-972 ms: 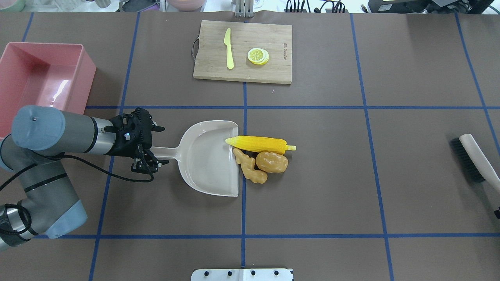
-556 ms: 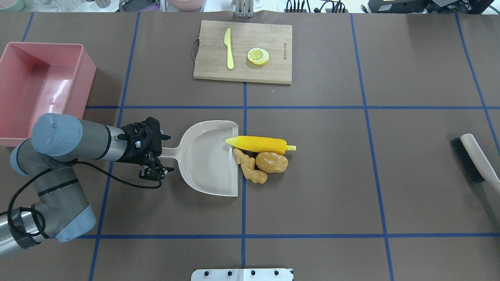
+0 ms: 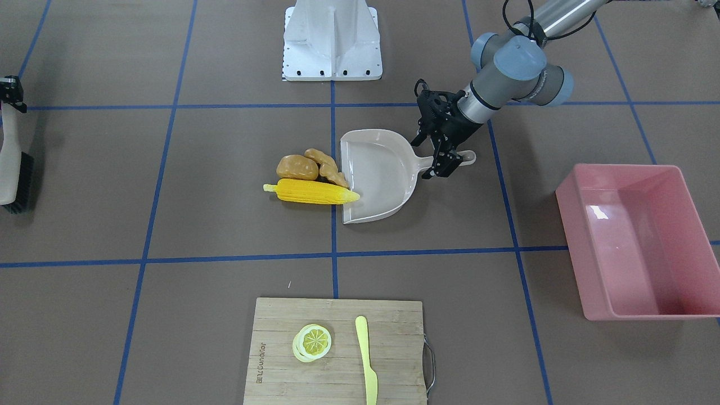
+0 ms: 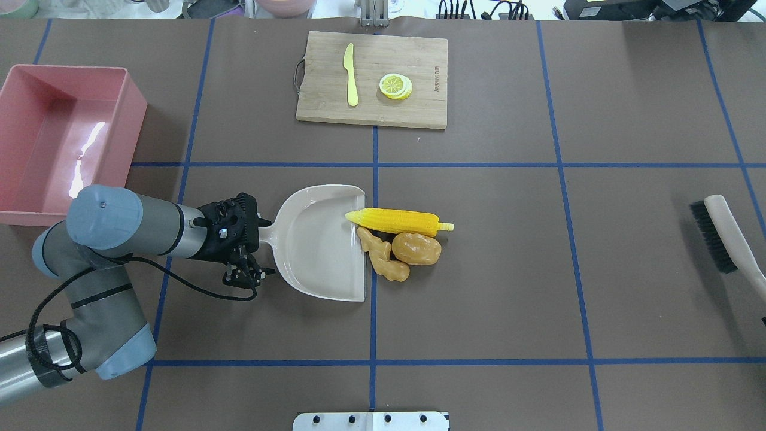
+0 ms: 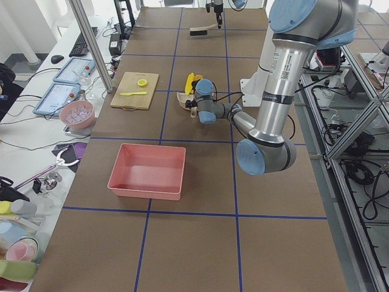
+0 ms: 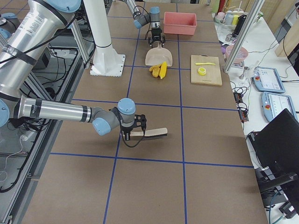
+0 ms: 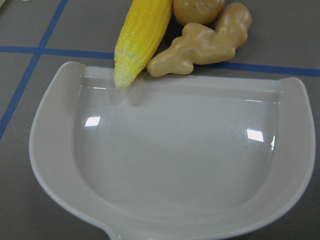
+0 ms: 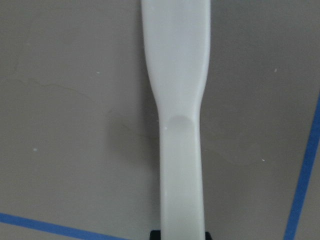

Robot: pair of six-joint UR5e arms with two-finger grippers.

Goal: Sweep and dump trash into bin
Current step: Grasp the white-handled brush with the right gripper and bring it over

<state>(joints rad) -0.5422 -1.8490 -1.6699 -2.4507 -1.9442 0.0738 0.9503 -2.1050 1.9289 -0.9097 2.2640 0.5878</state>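
Left claw [image 4: 257, 248] has slid up to the dustpan [image 4: 323, 239] handle, jaws open astride it. Right claw [image 3: 10, 94] grips the brush [image 3: 11, 169].

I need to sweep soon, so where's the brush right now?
In the overhead view the brush is at the table's far right edge, well right of the corn, its handle held by the right gripper.

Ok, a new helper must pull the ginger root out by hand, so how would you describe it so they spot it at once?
Find the beige dustpan at the centre; three toy foods lie at its open mouth. The ginger root lies between the lip and the potato, alongside the corn cob. It alone is tan, knobbly and lobed.
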